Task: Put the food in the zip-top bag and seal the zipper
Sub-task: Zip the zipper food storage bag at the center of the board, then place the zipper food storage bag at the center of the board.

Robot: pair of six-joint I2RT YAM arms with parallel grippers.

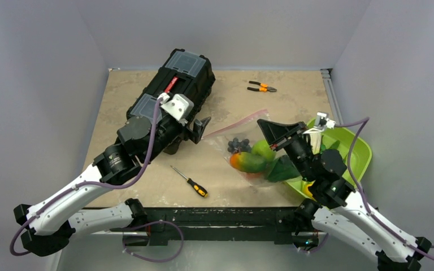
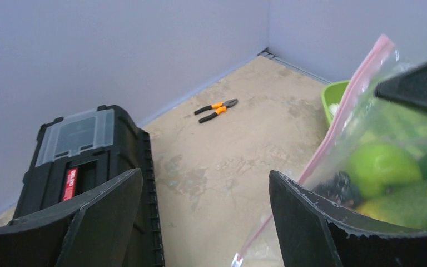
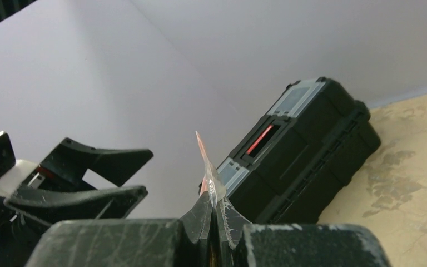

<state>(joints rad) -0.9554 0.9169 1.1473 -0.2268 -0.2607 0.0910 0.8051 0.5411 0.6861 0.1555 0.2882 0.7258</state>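
Note:
The clear zip-top bag [image 1: 247,169] hangs from my right gripper above the table with food inside: an orange-green fruit [image 1: 247,162], a lime-green fruit [image 1: 263,149], purple grapes [image 1: 237,145] and a dark leafy green [image 1: 282,169]. Its pink zipper [image 1: 237,123] runs along the far edge. My right gripper [image 1: 265,125] is shut on the zipper's right end, which sticks up between the jaws in the right wrist view [image 3: 203,147]. My left gripper [image 1: 200,129] is open and empty at the zipper's left end, between the toolbox and the bag [image 2: 367,139]. The left wrist view shows the zipper [image 2: 350,94] and the green fruit [image 2: 381,164].
A black toolbox [image 1: 169,101] lies at the back left, close behind my left gripper. Orange-handled pliers [image 1: 261,87] lie at the back. A screwdriver [image 1: 189,182] lies near the front edge. A lime-green bowl [image 1: 353,149] stands at the right under my right arm.

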